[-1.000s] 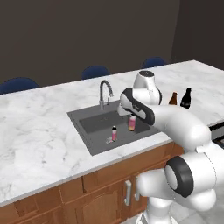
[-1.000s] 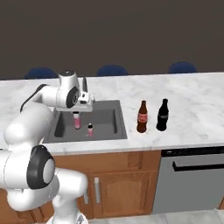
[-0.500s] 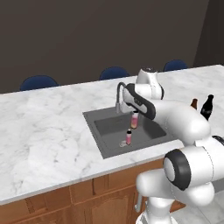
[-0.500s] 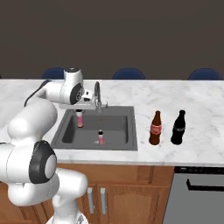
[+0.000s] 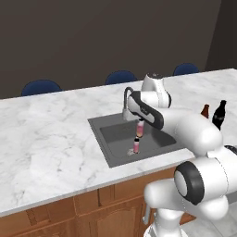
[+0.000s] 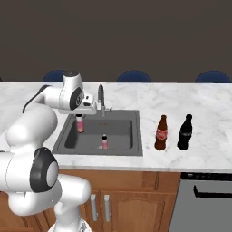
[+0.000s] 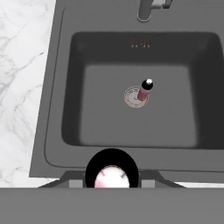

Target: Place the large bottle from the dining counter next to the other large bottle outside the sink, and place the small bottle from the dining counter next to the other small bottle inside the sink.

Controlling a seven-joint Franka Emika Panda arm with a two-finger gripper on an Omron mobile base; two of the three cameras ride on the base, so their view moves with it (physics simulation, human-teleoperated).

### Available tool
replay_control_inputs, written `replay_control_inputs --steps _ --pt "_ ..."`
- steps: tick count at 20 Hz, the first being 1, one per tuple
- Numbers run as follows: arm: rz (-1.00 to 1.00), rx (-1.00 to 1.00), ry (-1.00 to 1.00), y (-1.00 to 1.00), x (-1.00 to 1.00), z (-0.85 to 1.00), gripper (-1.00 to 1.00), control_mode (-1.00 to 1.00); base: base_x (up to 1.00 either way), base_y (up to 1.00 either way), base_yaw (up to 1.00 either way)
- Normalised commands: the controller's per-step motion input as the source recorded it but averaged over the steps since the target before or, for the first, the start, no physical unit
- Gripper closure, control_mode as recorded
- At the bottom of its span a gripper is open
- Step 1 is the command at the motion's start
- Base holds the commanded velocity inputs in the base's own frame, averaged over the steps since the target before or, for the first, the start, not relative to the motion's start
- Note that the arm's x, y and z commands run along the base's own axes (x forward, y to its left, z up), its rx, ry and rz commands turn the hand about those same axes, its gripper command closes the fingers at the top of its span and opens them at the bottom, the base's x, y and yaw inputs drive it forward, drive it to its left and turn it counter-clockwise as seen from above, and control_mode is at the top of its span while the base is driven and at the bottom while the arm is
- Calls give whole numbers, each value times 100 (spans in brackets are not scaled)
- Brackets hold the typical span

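While the arm reaches over the basin, the scene reads as follows.

Hand: the hand [image 6: 80, 118] hangs over the left part of the sink, clenched on the small bottle, which hangs upright below it.
Small bottle: the small bottle [image 6: 80, 124] [image 5: 140, 128] has a pink-red body and sits above the sink floor, inside the basin's outline; whether its base touches the floor cannot be told. In the hand view its round dark top with a pale pink centre [image 7: 112, 174] shows from above, at the near edge of the basin.
Other small bottle: a second small bottle [image 6: 104, 142] [image 5: 136, 145] [image 7: 145, 90] stands upright on the sink floor, right at the round drain, apart from the held one.
Sink: the sink [image 6: 127, 146] [image 5: 102, 134] [image 7: 65, 87] is a dark grey rectangular basin set into the bench.
Tap: the curved metal tap [image 6: 101, 98] [image 5: 126, 101] stands at the back edge of the sink.
Large bottle: the large bottle [image 6: 184, 132] [image 5: 219, 114], black, stands upright on the bench to the right of the sink.
Other large bottle: the other large bottle [image 6: 161, 132] [image 5: 204, 111], dark red-brown, stands just beside the black one, between it and the sink.
Bench: the dining counter bench [image 6: 199, 102] [image 5: 41, 134] has a white-grey marbled top over brown wooden fronts.
Stools: dark blue stools [image 6: 134, 76] [image 5: 40, 87] line its far side.
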Motion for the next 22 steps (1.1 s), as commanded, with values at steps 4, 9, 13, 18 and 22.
replay_control_inputs --steps 4,9,13,18,22 --pt "0 0 0 0 0 0 100 100 0 0 0" --pt "0 0 0 0 0 0 100 100 0 0 0" --pt "0 0 0 0 0 0 100 -100 0 0 0" --pt "0 0 0 17 12 -1 100 -100 0 0 0" --pt "-2 0 -3 22 54 -33 100 -100 0 0 0"
